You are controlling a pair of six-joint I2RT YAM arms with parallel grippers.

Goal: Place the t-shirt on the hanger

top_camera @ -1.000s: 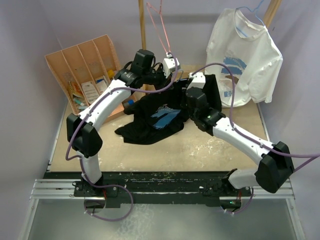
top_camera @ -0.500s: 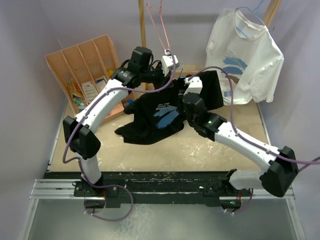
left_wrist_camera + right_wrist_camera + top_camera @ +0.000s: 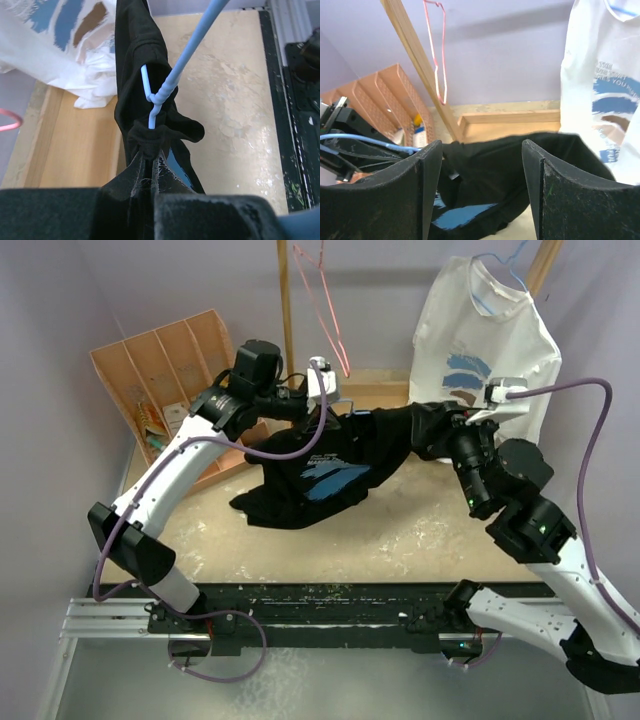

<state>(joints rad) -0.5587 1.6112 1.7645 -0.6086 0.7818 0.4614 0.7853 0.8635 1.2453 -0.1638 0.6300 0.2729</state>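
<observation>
1. Wooden organizer [image 3: 165, 365] stands far left on the table [image 3: 420, 530].
2. Left gripper [image 3: 149, 161]: fingers clamped together on the hanger [image 3: 176, 75] neck, at the bunched collar.
3. The t-shirt [image 3: 325, 468] hangs off the hanger, with its hem on the table and one sleeve stretched right.
4. Right gripper [image 3: 481, 145]: fingers apart, holding nothing, near that sleeve.
5. White t-shirt [image 3: 490, 345] hangs far right.

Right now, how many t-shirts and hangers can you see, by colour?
T-shirts: 2 (black t-shirt, white t-shirt)
Hangers: 3 (light-blue hanger, pink-red hanger, blue hanger in the white t-shirt's collar)
Total: 5
</observation>
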